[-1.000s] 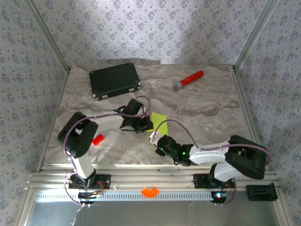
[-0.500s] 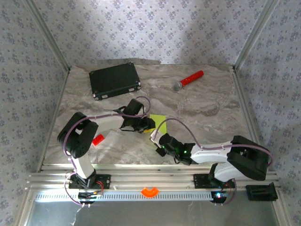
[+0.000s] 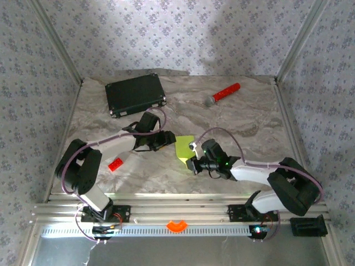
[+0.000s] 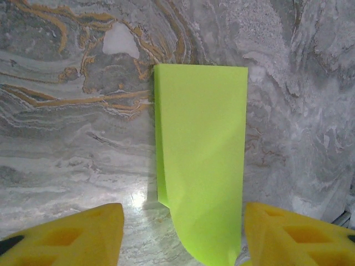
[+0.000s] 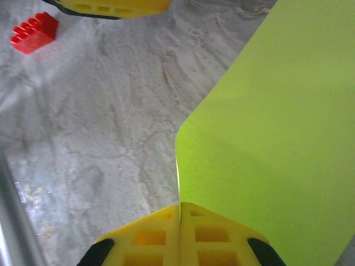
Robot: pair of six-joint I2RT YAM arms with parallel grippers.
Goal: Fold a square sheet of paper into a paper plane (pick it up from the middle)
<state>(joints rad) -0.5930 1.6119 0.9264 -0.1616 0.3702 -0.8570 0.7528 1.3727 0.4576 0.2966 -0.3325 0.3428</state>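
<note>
The right gripper [image 5: 180,212] is closed, pinching the square sheet of paper [image 5: 277,111] by its edge. The left gripper [image 4: 183,224] stands open, holding nothing.

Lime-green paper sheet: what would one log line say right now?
thin lime-green paper sheet: one edge lifted | right gripper: shut on sheet edge | left gripper: open

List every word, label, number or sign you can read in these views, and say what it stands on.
None can be read.
The lime sheet of paper is plain and unmarked.
The black case, the red-handled microphone and the red block show no legible marking; any small print on them is too small to tell.
</note>
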